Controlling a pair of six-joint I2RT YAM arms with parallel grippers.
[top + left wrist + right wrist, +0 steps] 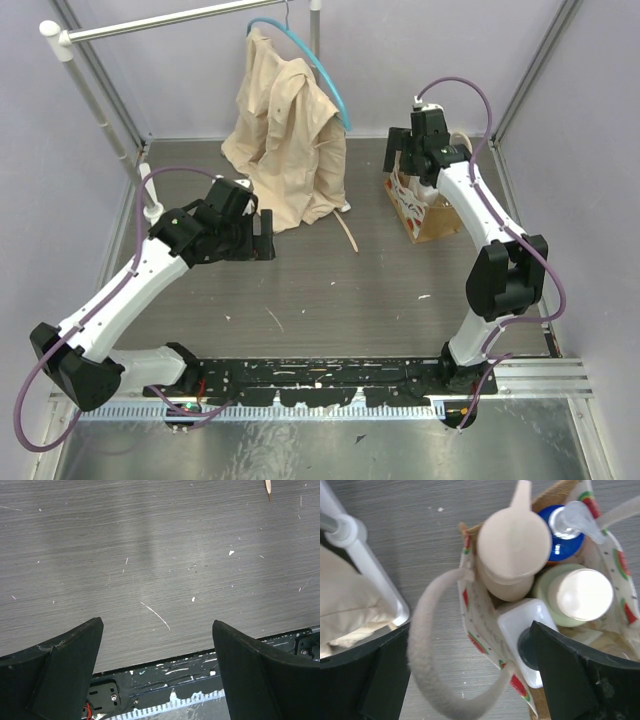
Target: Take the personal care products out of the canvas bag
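The canvas bag point(428, 215) stands upright at the right rear of the table. My right gripper point(470, 670) hangs open just above its mouth, one cream handle point(427, 655) looping between the fingers. Inside the bag point(475, 620) I see the peach pump-top bottle point(512, 545), the blue bottle with a clear pump top, the olive bottle with cream cap point(580, 594), the white jug-shaped bottle point(522, 635) and part of a clear bottle point(580, 515). My left gripper point(262, 235) is open and empty over bare table at the left, also in the left wrist view point(157, 670).
A beige shirt point(285, 140) on a blue hanger point(320, 65) hangs from a metal rack point(150, 25) at the rear. A thin stick point(349, 232) lies beside it. Pale lavender walls close in the sides. A black base strip point(320, 375) runs along the front.
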